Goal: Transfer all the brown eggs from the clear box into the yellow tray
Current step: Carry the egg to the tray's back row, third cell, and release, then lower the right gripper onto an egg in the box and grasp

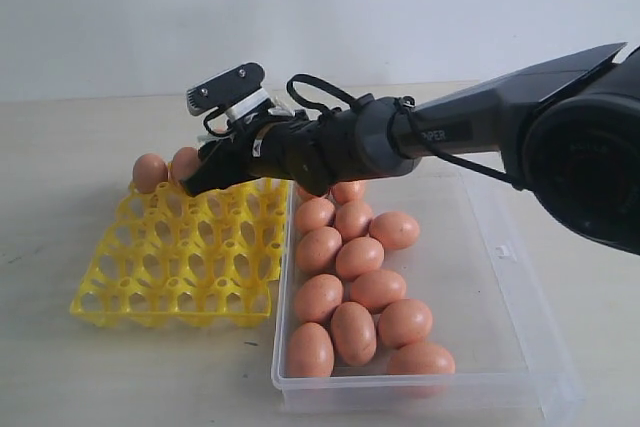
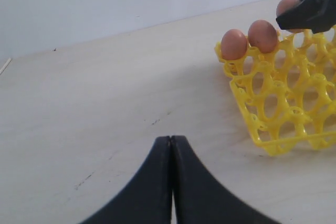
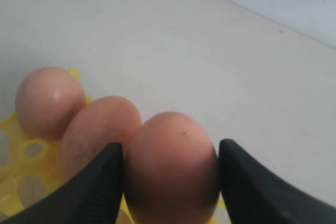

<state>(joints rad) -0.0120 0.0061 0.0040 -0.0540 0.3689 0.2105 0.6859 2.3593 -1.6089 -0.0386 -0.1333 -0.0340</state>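
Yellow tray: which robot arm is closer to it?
Right. The right end effector is over the tray's far row with an egg between its fingers. The left end effector, shut, sits over bare table beside the tray, apart from it.

Your exterior camera looks obliquely down over the table [image 1: 60,377], fairly near, yellow tray [image 1: 100,302] at eight o'clock. Your left wrist camera sits low, facing the tray's corner. Your right wrist camera crowds the tray's brown eggs [image 3: 50,100], which all three views share.
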